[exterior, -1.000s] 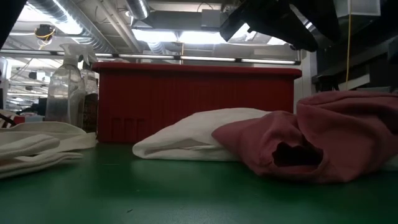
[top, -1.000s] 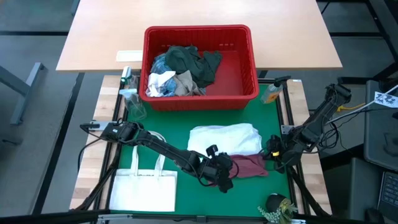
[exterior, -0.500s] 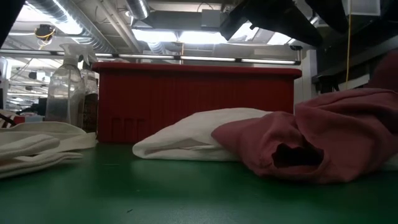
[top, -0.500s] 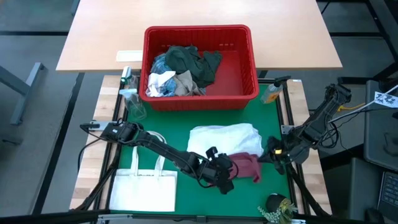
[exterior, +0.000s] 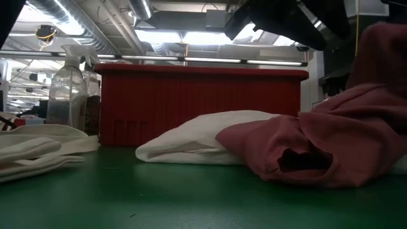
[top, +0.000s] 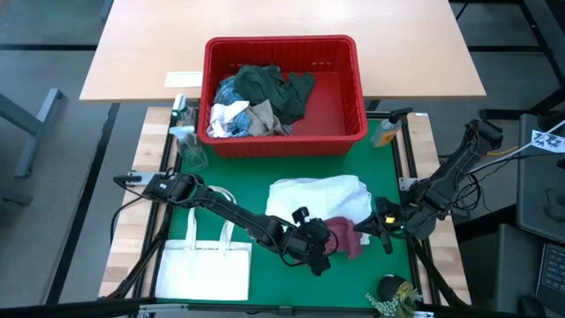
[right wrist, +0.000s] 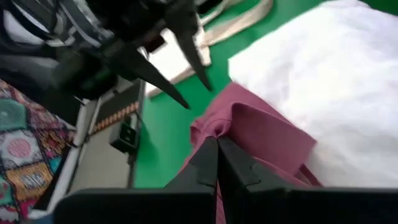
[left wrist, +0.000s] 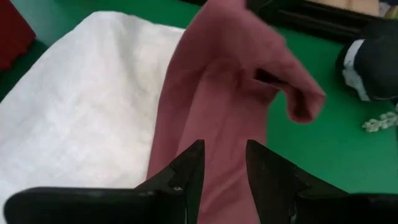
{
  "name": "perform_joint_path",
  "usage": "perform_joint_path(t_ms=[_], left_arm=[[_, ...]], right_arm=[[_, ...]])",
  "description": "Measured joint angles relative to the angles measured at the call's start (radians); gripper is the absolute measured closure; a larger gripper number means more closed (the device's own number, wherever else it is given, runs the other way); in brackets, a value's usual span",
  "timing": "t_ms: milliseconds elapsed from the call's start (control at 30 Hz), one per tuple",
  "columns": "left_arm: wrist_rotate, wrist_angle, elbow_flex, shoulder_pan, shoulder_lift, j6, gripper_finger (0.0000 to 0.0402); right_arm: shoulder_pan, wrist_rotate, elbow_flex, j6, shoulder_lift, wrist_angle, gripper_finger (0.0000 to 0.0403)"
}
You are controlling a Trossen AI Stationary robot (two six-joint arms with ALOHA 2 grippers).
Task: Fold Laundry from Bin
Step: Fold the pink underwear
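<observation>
**A:** Laundry first: where is each piece?

**B:** Several pieces lie heaped in the red bin (top: 284, 93) at the far side of the green mat (top: 234, 181): a dark green garment (top: 275, 88), and white and blue-and-white cloth (top: 229, 117) beside it. A folded white garment (top: 318, 196) rests on the mat in front of the bin. A maroon garment (top: 346, 236) lies against its near edge, bunched between the two grippers.

**A:** What do the grippers do?

**B:** The right gripper (right wrist: 216, 146) has its fingers pressed together on an edge of the maroon garment, and this edge is raised above the mat. The left gripper (left wrist: 222, 152) stands over the other end of the same cloth with its fingers apart; I cannot tell if they pinch it.

**A:** Anything else on the table?

**B:** A flat white tote bag (top: 205, 265) lies at the left near corner, and a spray bottle (exterior: 65, 89) stands left of the bin.
</observation>
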Motion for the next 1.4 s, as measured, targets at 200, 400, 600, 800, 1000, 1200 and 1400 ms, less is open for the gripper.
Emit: perform_joint_path(t_ms=[200, 400, 600, 800, 1000, 1200, 1400], left_arm=[[0.007, -0.057, 0.0, 0.0, 0.001, -0.001, 0.0289], [0.094, -0.101, 0.0, -0.001, 0.001, -0.008, 0.0289], [0.238, -0.158, 0.0, -0.003, 0.001, -0.081, 0.0289], [0.293, -0.196, 0.0, -0.016, 0.001, -0.113, 0.0289], [0.291, -0.196, 0.0, -0.021, 0.001, -0.113, 0.0289], [0.288, -0.189, 0.0, -0.02, 0.001, -0.113, 0.0289], [0.296, -0.132, 0.0, -0.021, 0.001, -0.113, 0.0289]], right_arm=[[-0.056, 0.016, 0.0, -0.003, 0.149, 0.168, 0.04], [-0.152, -0.06, 0.0, -0.003, 0.275, 0.295, 0.04], [-0.222, -0.143, 0.0, -0.003, 0.357, 0.393, 0.04], [-0.262, -0.191, 0.0, -0.003, 0.414, 0.49, 0.04], [-0.268, -0.274, 0.0, -0.009, 0.43, 0.569, 0.04], [-0.268, -0.245, 0.0, -0.073, 0.44, 0.56, 0.04], [-0.268, -0.211, 0.0, -0.075, 0.476, 0.558, 0.04]])
